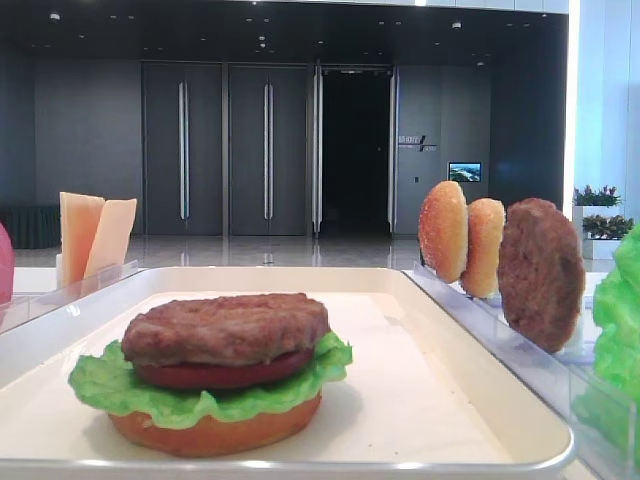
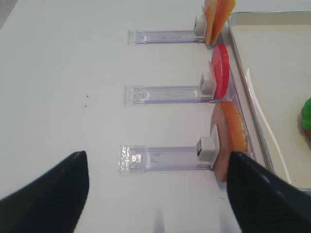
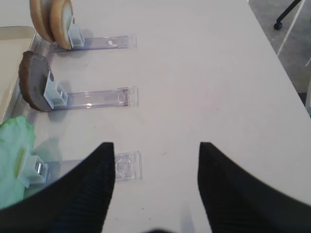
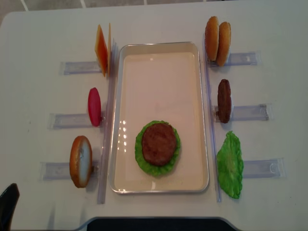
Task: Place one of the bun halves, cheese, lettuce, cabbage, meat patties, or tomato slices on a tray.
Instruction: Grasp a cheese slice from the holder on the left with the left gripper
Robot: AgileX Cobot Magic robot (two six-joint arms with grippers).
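The white tray [image 4: 159, 57] lies mid-table and carries a stack: bun half [image 1: 215, 432], lettuce [image 1: 110, 385], tomato slice [image 1: 220, 375] and meat patty [image 4: 158, 143] on top. Left of the tray stand cheese [image 4: 101, 49], a tomato slice [image 4: 94, 106] and a bun half [image 4: 80, 160]. On the right are two bun halves [image 4: 217, 34], a patty [image 4: 224, 100] and lettuce [image 4: 230, 164]. My left gripper [image 2: 158, 155] is open and empty over the table, short of the near bun half [image 2: 233, 136]. My right gripper [image 3: 156, 145] is open and empty beside the lettuce [image 3: 14, 155].
Clear plastic racks [image 4: 72, 120] [image 4: 248, 113] stick out from both long sides of the tray. The table's right edge [image 3: 286, 73] runs close by, with floor and a chair wheel [image 3: 278, 24] beyond it. A dark robot base [image 4: 154, 224] sits at the near edge.
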